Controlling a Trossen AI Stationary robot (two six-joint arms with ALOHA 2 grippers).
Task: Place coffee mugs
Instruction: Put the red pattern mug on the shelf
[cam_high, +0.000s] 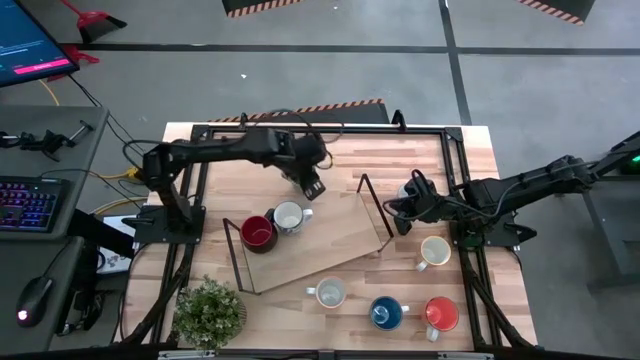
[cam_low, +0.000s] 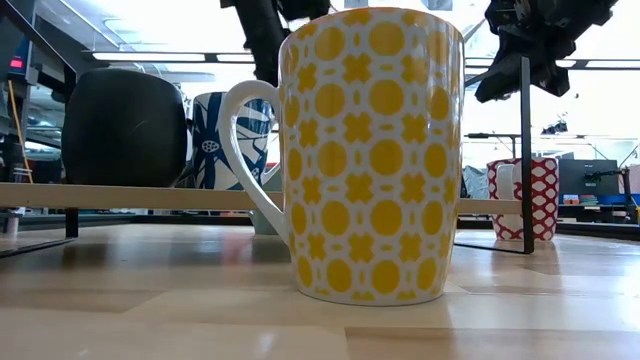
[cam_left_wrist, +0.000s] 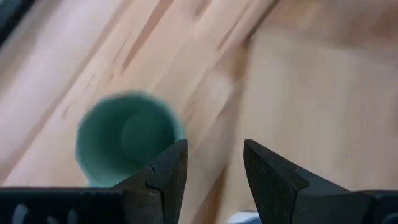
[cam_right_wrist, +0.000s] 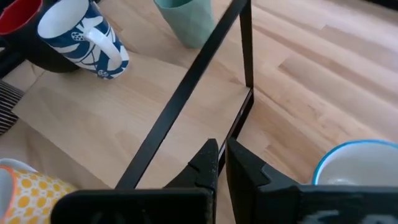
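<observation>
Left gripper (cam_high: 312, 186): open and empty, hanging over the far part of the wooden shelf board (cam_high: 330, 240); in its wrist view a teal-green mug (cam_left_wrist: 124, 140) stands upright on the wood just beside one finger, not between the two.
Right gripper (cam_high: 402, 212): closed on nothing, at the right end of the board beside the black wire frame (cam_high: 375, 215); a white mug with a blue rim (cam_right_wrist: 357, 165) sits close by on the table (cam_high: 470, 160).
Mugs on the board: a dark red mug (cam_high: 257, 232) and a blue-and-white patterned mug (cam_high: 289, 216), touching or nearly so at the left end.
Mugs on the table: a yellow-patterned mug (cam_high: 329, 293), a blue mug (cam_high: 386, 313) and an orange-red mug (cam_high: 440, 314) along the near edge, and a cream mug (cam_high: 434, 251) at the right.
Bystander: a potted plant (cam_high: 209, 311) at the near left corner.
Risk, left: a descent from here would likely put a finger on the teal-green mug's rim and tip it, since the jaws are not centred over the wall.
Risk, right: closed fingers so near the frame could catch the wire and shove the board, jostling the two mugs on it.
</observation>
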